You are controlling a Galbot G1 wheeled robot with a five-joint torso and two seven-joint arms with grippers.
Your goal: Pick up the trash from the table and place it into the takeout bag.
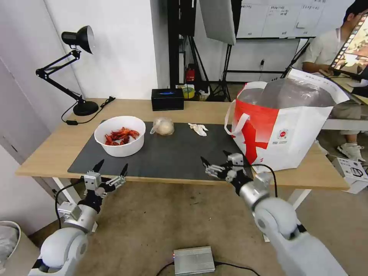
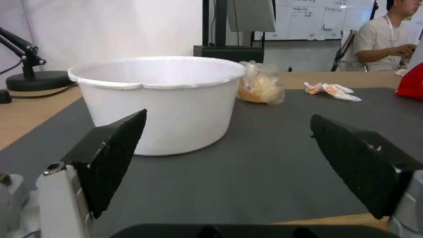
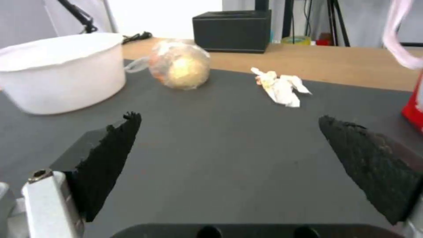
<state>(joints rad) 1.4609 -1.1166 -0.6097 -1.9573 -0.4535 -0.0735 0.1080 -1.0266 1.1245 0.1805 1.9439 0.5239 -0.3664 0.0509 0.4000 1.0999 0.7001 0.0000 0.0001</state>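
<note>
Far left on the long light-wood surface [image 1: 57, 145]: a black articulated desk lamp [image 1: 74, 69], not part of the job. Low at the near edge of the dark grey mat [image 1: 172, 153], the left pincer [image 1: 111, 168], black fingers spread wide apart, gripping nothing, aimed at the round white bowl of red crayfish shells [image 1: 120, 135] just beyond it. Right of the bowl, near but apart, a clear knotted baggie with a beige lump [image 1: 163, 126]; soft, likely to deform under a squeeze. Behind it, off the mat, a black rectangular box [image 1: 167, 99], to be left alone. Further right, a small crumpled white tissue with reddish stains [image 1: 198, 128], lying flat and light. Near the mat's front right, the right pincer [image 1: 216, 160], likewise gaping and empty, pointed toward baggie and tissue. At the far right, the boxy white-and-red takeout bag with silver foil lining [image 1: 283, 126], standing upright, mouth open, strap handles drooping.

Judged step: approach, nothing yet picked up. Next move seemingly a reach forward over one item, a firm close, then a lift clear of the bag's tall rim; for the bowl, a level carry to avoid spilling shells.
</note>
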